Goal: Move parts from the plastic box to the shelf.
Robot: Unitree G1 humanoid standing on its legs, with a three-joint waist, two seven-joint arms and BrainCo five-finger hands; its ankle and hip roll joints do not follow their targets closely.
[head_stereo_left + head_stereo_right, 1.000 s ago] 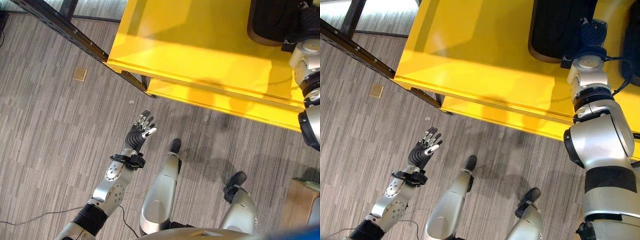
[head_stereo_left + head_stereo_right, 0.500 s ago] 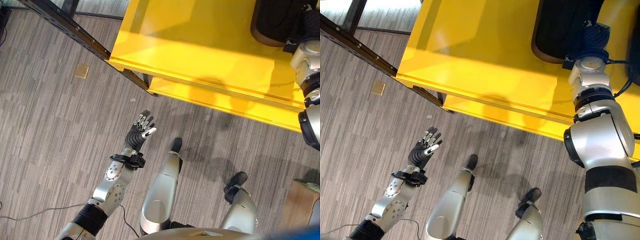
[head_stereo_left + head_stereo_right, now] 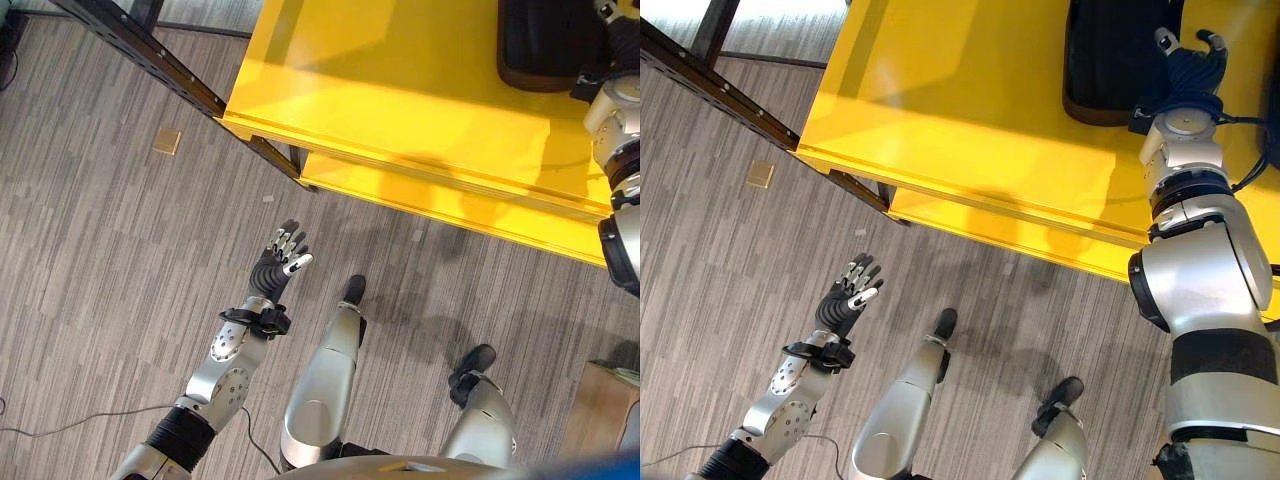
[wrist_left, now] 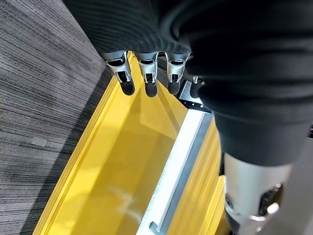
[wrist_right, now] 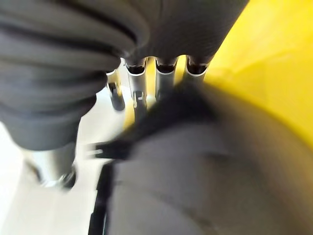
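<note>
Seemingly the right hand (image 3: 1185,70) is letting go of a black part (image 3: 1110,60) on the yellow shelf (image 3: 970,110), placing it, while the left hand (image 3: 281,258) is hanging spread over the floor (image 3: 100,250).

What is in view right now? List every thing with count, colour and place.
shelf: one, yellow, two boards, across the top of the eye views
black parts: two, black, on the shelf's upper board, far right
metal beam: one, black with holes, slanting along the floor to the shelf's corner
small square: one, tan, on the floor left of the shelf
box: one, brown, on the floor at lower right
floor: grey striped carpet
left robot hand: silver and dark, open, above the floor, empty
right robot hand: dark cover, at a black part on the shelf
</note>
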